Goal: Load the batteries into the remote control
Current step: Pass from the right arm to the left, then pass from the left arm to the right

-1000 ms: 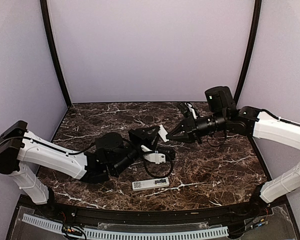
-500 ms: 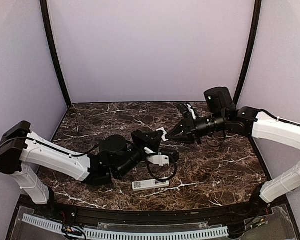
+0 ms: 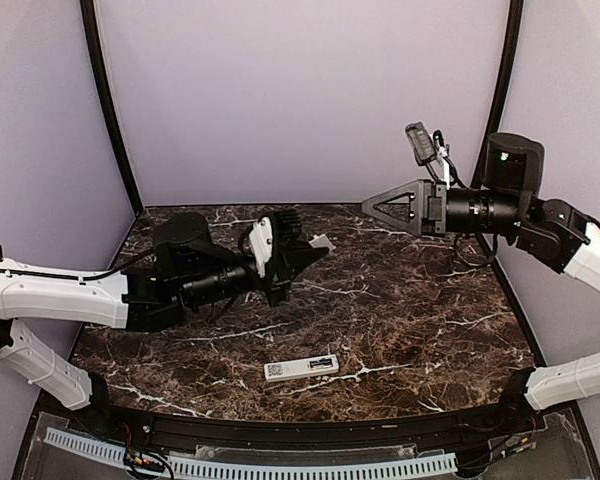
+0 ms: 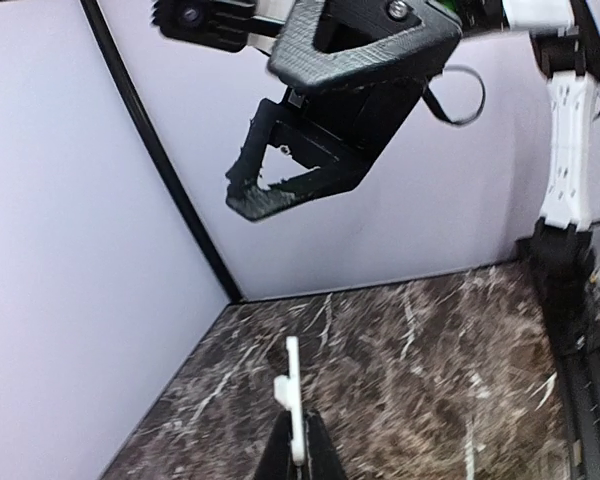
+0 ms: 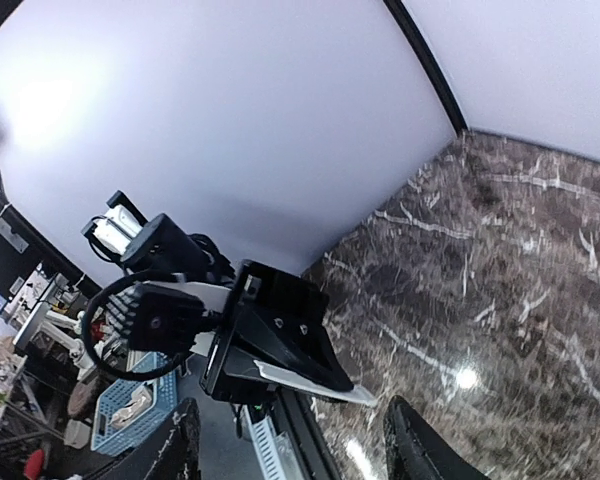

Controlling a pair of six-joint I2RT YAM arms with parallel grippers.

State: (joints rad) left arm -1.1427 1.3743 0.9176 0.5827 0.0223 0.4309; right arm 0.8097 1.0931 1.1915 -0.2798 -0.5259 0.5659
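Left fingers [image 4: 277, 460] pinch a thin white piece [image 4: 294, 400] by its edge; any slip drops it. Right fingers [image 5: 185, 445] stand spread.

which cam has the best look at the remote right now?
Top external: the remote control lies flat on the table near its front edge, whole, with nothing covering it. Neither wrist view has it in frame; both show the other gripper and other stretches of marble and wall.
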